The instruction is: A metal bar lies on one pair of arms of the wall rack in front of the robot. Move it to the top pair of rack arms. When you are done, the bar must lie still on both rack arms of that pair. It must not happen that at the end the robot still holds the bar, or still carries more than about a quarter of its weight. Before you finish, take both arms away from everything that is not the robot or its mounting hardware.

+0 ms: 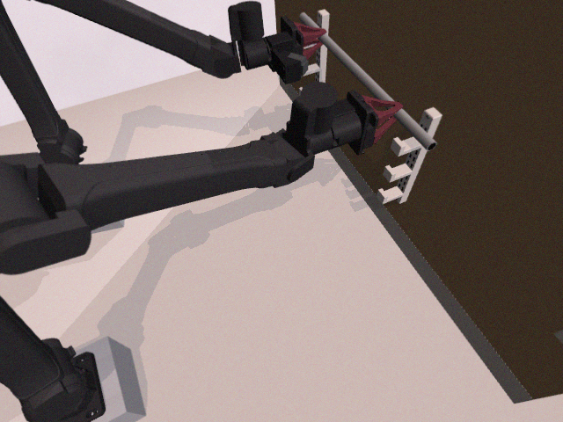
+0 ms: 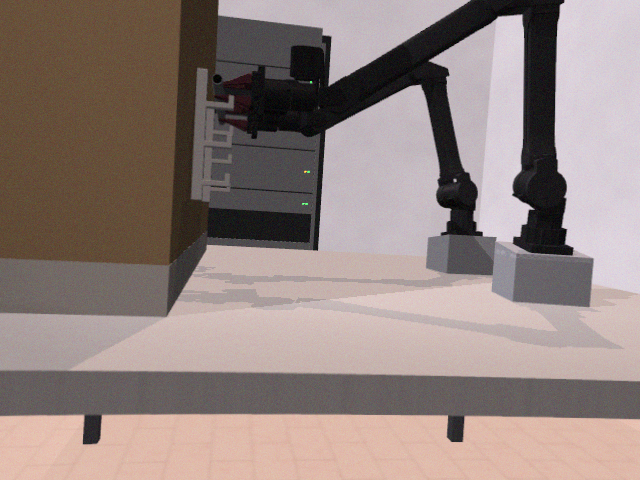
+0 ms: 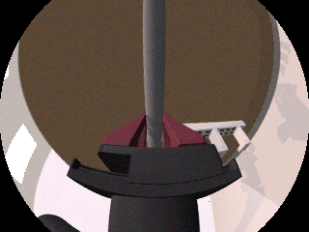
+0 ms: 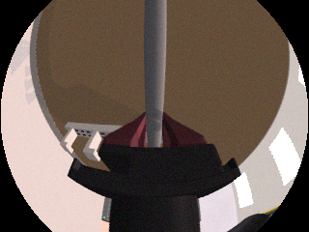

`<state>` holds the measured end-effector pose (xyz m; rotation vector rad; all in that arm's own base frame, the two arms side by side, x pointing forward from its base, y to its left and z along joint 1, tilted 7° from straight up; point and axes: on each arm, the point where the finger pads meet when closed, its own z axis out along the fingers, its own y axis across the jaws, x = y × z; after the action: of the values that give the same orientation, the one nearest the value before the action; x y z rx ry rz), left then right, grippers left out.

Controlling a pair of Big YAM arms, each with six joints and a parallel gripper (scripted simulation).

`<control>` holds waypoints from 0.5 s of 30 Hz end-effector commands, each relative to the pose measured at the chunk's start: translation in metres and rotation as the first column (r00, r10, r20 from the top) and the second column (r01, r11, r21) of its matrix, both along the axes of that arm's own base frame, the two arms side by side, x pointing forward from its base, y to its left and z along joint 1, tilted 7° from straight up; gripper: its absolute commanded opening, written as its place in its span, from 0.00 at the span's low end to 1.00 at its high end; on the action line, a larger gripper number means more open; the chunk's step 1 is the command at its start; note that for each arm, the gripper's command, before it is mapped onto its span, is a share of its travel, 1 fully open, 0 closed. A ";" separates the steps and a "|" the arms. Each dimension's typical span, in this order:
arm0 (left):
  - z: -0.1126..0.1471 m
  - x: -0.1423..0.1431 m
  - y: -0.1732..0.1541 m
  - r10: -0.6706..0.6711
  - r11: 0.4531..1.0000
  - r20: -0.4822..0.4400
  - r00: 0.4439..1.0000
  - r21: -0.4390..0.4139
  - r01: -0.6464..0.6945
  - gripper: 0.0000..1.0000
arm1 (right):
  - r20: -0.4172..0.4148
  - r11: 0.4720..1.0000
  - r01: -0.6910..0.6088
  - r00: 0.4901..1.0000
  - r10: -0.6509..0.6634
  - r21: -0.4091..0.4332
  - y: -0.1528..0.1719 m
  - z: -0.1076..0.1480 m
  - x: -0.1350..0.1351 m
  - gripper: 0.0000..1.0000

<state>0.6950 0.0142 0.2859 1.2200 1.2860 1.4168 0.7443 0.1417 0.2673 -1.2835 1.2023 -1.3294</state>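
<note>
Now the bar (image 1: 359, 71) (image 2: 217, 79) (image 3: 154, 58) (image 4: 154, 58) seemed to be just above the top rack arms (image 1: 412, 145) (image 2: 219, 104), running long from side to side along the wall. The left tool (image 1: 324, 33) (image 2: 219, 90) (image 3: 154, 115) and right tool (image 1: 398, 106) (image 2: 220, 116) (image 4: 154, 116) both pinched it, so neither was nearer. It looked like it had to go straight down, staying level, before they let go.

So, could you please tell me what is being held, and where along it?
The metal bar, gripped at two places, each inward of an end.
</note>
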 end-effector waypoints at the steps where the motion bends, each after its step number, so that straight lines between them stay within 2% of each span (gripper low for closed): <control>1: 0.037 0.015 0.003 0.002 1.000 0.062 0.998 0.000 -0.002 0.00 | 0.093 1.000 0.001 0.996 -0.003 0.026 0.000 0.056 0.015 0.00; 15: 0.030 0.015 0.003 0.002 1.000 0.062 0.998 0.000 -0.002 0.00 | 0.093 1.000 0.001 0.996 -0.003 0.026 -0.001 0.050 0.015 0.00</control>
<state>0.6963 0.0151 0.2803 1.2269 1.2919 1.4137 0.7455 0.1410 0.2619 -1.2900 1.2069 -1.3276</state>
